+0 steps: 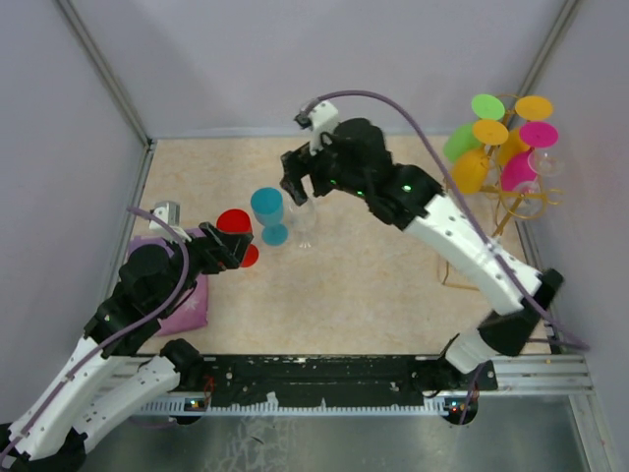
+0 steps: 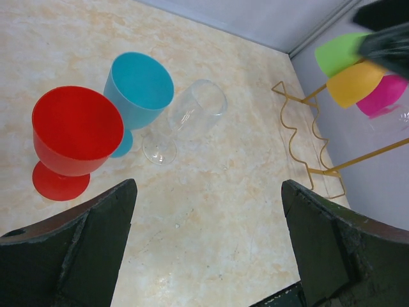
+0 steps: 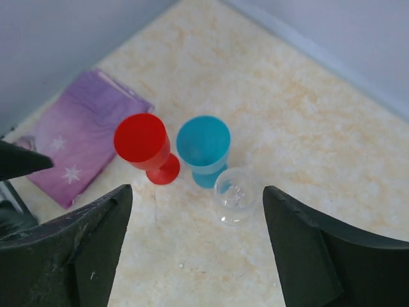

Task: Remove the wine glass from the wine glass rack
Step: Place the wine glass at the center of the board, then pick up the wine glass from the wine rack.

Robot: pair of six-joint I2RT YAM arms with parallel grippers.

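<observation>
The gold wire wine glass rack (image 1: 521, 202) stands at the back right, and its wavy rails show in the left wrist view (image 2: 305, 137). Green (image 1: 460, 141), orange (image 1: 472, 169) and pink (image 1: 519, 169) glasses hang upside down on it, beside a clear one (image 1: 546, 162). A red glass (image 1: 234, 224), a blue glass (image 1: 267, 208) and a clear wine glass (image 1: 303, 222) stand upright on the table. My right gripper (image 1: 305, 189) is open and empty, hovering above the clear glass (image 3: 235, 195). My left gripper (image 1: 228, 250) is open and empty beside the red glass (image 2: 77, 134).
A purple cloth (image 1: 187, 307) lies at the left under my left arm and shows in the right wrist view (image 3: 83, 144). Grey walls close the table on three sides. A black rail (image 1: 324, 379) runs along the near edge.
</observation>
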